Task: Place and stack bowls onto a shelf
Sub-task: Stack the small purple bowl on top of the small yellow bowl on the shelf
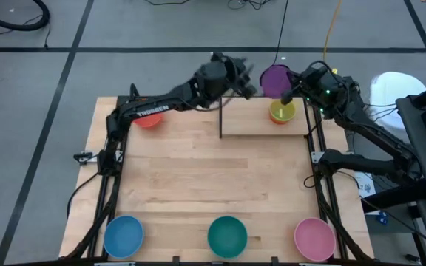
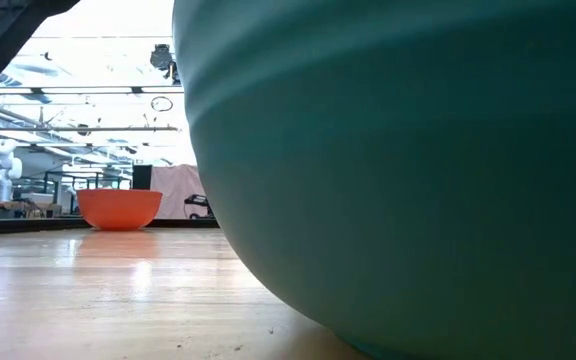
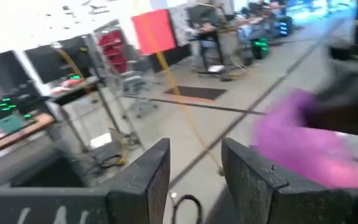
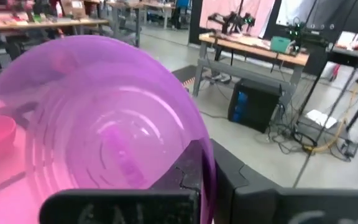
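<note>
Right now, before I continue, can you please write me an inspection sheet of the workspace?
Surface: wooden table, middle bare.
Job's things: purple bowl held above the shelf; yellow bowl on the shelf; red-orange bowl on the table's far left; blue bowl, teal bowl and pink bowl along the near edge.
Clutter: nothing seen.
Grippers: right pincer shut on the purple bowl's rim; left pincer open, beside that bowl, holding nothing.
Cables: yellow cable and black cable on the floor beyond the table.
Surroundings: grey floor, workbenches beyond.
</note>
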Tool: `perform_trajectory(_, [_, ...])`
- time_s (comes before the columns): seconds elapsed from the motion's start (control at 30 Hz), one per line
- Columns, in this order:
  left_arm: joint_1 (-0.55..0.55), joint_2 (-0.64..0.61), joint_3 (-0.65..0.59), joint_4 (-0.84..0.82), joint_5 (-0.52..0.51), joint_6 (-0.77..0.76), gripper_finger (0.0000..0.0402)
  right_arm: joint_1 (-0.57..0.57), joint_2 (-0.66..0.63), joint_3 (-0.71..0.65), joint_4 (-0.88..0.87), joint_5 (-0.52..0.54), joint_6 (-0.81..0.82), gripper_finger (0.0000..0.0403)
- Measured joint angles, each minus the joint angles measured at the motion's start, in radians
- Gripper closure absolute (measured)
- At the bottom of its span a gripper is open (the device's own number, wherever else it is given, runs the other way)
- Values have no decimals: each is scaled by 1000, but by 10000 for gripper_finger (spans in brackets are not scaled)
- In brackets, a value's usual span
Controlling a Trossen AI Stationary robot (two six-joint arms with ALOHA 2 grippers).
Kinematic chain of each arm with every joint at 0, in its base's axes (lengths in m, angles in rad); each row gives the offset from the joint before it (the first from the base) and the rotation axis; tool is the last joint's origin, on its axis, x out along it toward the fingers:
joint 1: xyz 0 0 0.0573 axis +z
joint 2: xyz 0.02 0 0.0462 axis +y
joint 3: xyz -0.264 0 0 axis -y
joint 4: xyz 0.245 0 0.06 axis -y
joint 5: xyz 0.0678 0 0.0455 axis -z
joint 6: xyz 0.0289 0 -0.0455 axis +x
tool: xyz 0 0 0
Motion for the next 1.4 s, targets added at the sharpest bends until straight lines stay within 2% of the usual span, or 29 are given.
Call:
perform_trajectory(0.17, [-2,-37,2,-30,3,1,252,-2,-43,0,-133,24,45,402])
perform_trajectory(0.33, [3,-88,2,-89,-2,15,252,-35,-19,0,-276,23,124,402])
perform_trajectory(0.57, [4,-132,2,-188,-121,34,252,-119,54,0,-364,20,230,402])
perform_trajectory(0.7, [9,-162,2,-224,-141,37,252,-176,102,0,-438,-23,284,402])
perform_trajectory(0.87, [8,-166,2,-236,-187,37,252,-228,178,0,-454,-110,290,402])
perform_trajectory(1.07, [9,-169,2,-263,-200,36,252,-280,278,0,-494,-111,286,402])
perform_trajectory(1.4, [11,-169,2,-311,-200,36,252,-304,398,1,-508,-137,283,402])
